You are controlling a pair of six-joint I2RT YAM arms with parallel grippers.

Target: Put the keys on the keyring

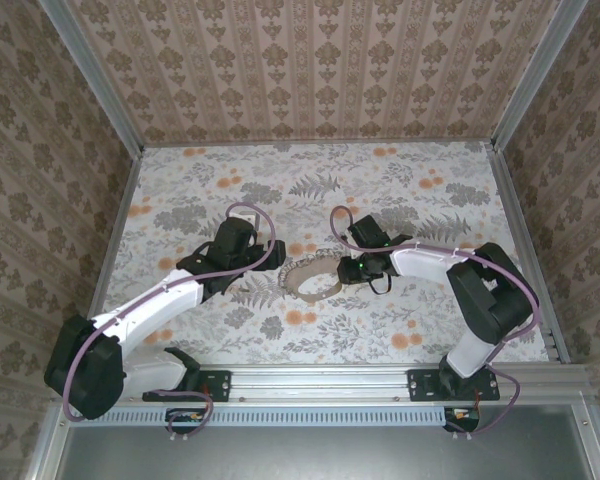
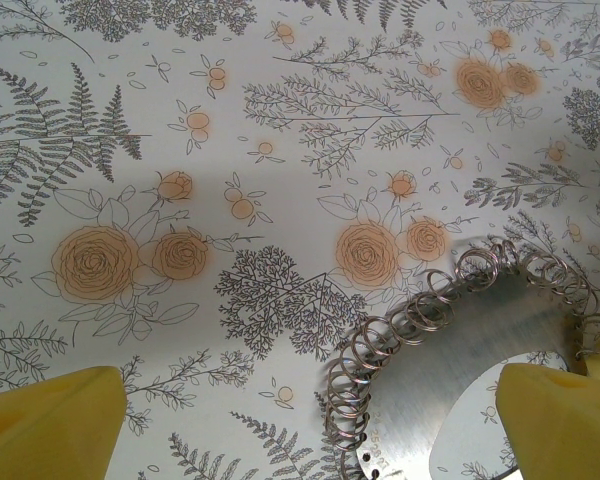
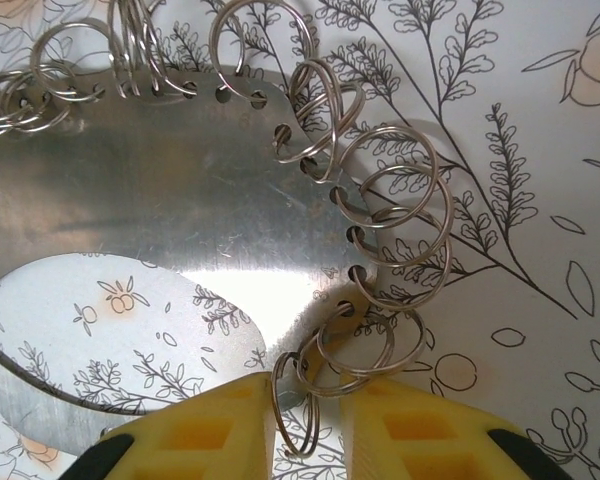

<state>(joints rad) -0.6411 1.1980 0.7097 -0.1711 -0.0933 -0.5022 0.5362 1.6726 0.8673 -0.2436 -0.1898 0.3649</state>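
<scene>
The keyring (image 1: 310, 290) is a flat oval metal plate (image 3: 160, 200) lying on the floral table, with several split rings (image 2: 410, 325) threaded through holes along its rim. My right gripper (image 3: 308, 420) stands at the plate's right end. Its yellow fingers (image 3: 410, 430) are a narrow gap apart around one split ring (image 3: 298, 410), which leans on the left finger and stays clear of the right one. My left gripper (image 2: 310, 420) hovers wide open over the plate's (image 2: 450, 360) left end, holding nothing. The keys are out of view.
Patterned walls and metal rails (image 1: 115, 230) enclose the table on three sides. Both arms (image 1: 160, 300) reach inward from the near edge and stay apart near the middle. Purple cables (image 1: 245, 210) loop above each wrist.
</scene>
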